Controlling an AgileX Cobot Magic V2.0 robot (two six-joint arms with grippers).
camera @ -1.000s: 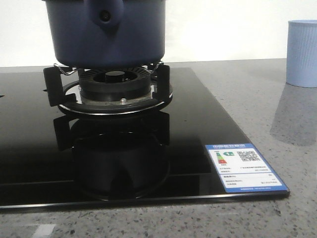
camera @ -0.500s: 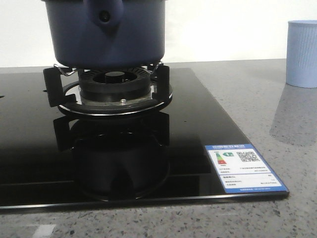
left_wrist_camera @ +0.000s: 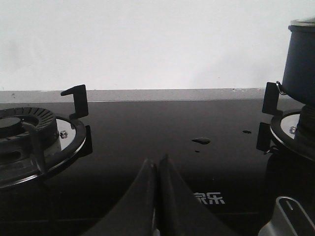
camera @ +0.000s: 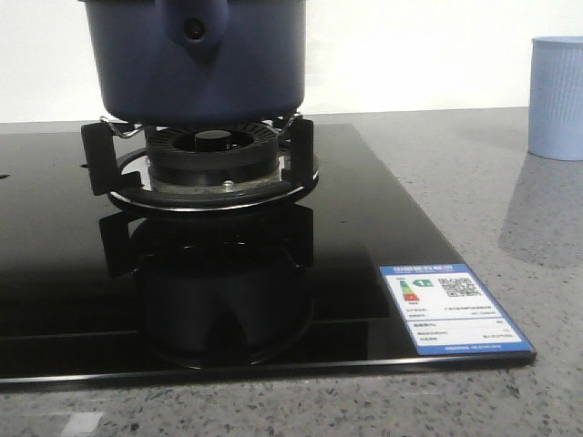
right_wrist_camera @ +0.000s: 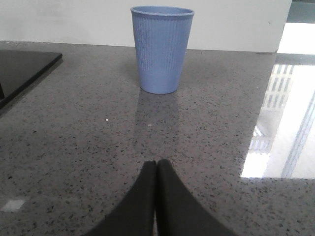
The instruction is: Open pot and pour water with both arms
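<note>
So both grippers are pinched shut on nothing: the left gripper point(left_wrist_camera: 157, 169) hangs low over the black hob point(left_wrist_camera: 162, 123), the right gripper point(right_wrist_camera: 156, 172) low over the grey worktop point(right_wrist_camera: 74, 123). Inward from the left one, the pot point(camera: 196, 55) sits on its burner point(camera: 211, 155) well off to one side, lid end cropped, so I can't tell if it's open. Straight ahead of the right one stands the blue cup point(right_wrist_camera: 161, 49), upright, well apart from the fingers. My guess is this fits either the lead-in to the lid grab or arms parked after pouring. Any grab calls for spread fingers.
</note>
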